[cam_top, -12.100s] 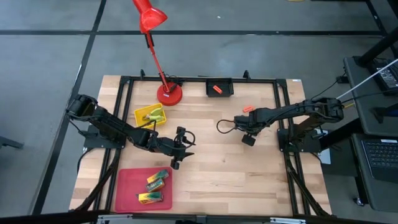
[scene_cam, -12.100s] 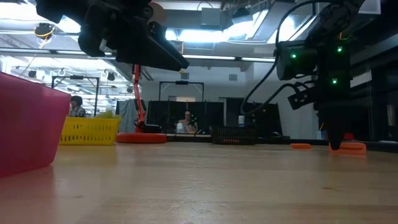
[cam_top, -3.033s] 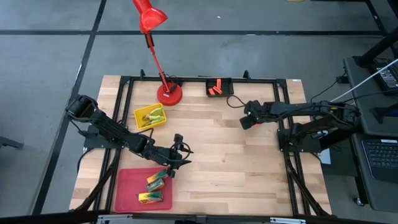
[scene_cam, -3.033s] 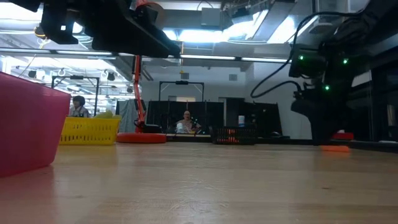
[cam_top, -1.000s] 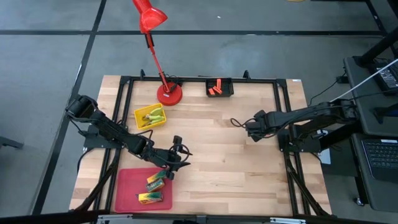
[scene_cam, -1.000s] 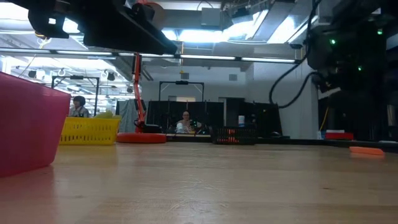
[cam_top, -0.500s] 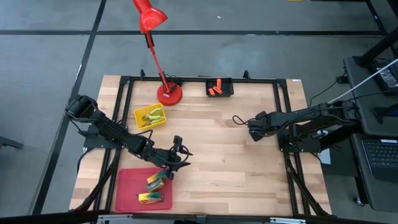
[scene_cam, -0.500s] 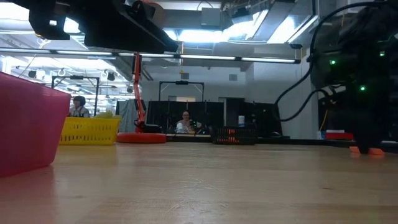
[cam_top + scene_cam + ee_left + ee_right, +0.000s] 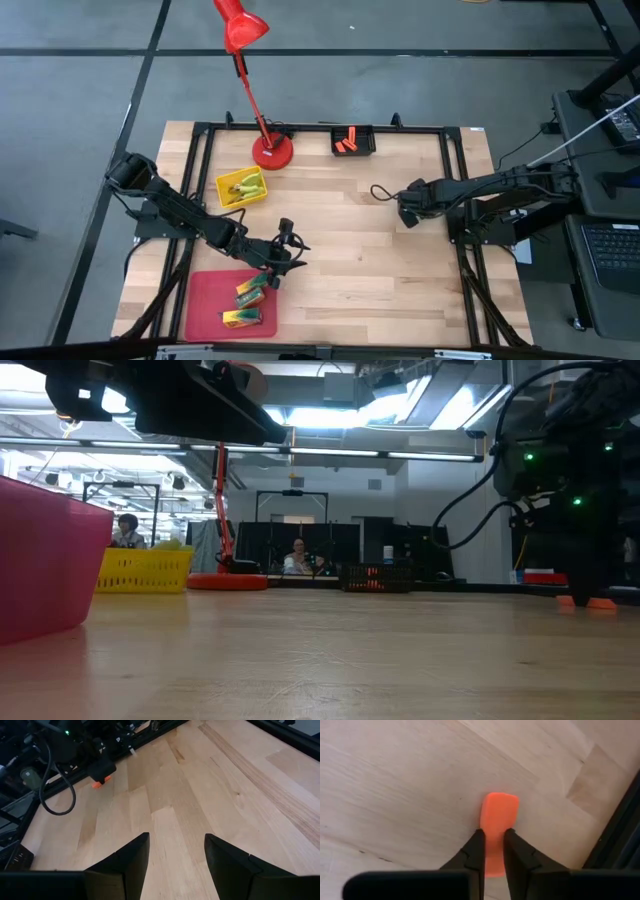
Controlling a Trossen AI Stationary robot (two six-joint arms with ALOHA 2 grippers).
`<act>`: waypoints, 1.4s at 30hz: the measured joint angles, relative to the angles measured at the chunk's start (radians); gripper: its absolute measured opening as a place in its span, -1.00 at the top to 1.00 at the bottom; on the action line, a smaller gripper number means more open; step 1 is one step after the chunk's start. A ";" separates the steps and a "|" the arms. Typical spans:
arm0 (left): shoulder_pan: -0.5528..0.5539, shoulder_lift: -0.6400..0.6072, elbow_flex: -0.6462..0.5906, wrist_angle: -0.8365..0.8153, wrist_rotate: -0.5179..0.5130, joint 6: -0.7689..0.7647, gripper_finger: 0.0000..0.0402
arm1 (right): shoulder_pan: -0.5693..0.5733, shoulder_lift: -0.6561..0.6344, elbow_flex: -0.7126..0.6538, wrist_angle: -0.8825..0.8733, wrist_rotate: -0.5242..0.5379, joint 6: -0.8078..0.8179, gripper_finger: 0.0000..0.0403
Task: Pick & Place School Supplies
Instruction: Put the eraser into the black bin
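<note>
overhead downward, table-level sideways, two close wrist views

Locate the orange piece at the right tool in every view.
High view: hidden beneath the right tool.
Low view: orange piece on the table at far right.
Left wrist view: small orange piece under the far arm.
Right wrist view: centre, between the closed fingers.
Shared landmark: the right tool.

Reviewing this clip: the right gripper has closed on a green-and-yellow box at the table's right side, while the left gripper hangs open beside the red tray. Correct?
Not quite. The right gripper is closed on a stubby orange piece, not a green-and-yellow box; the right wrist view shows it between the fingers. The rest holds: the left gripper hangs open beside the red tray.
</note>
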 joint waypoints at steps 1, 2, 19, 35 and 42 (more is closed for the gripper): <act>0.000 0.000 0.000 0.000 0.000 0.000 0.07 | 0.004 0.001 0.005 -0.004 -0.001 -0.006 0.78; 0.000 0.000 0.000 0.000 0.000 0.000 0.07 | 0.007 0.004 0.014 -0.007 -0.004 -0.018 0.78; -0.005 0.000 0.000 0.007 -0.002 -0.005 0.07 | 0.039 0.008 0.264 0.243 0.083 -0.257 0.99; -0.017 0.000 0.000 -0.003 -0.026 -0.035 0.07 | 0.039 0.012 0.106 0.155 -0.087 -0.096 0.18; -0.017 0.000 0.000 -0.003 -0.026 -0.028 0.07 | 0.039 0.007 0.008 0.260 -0.111 -0.064 0.08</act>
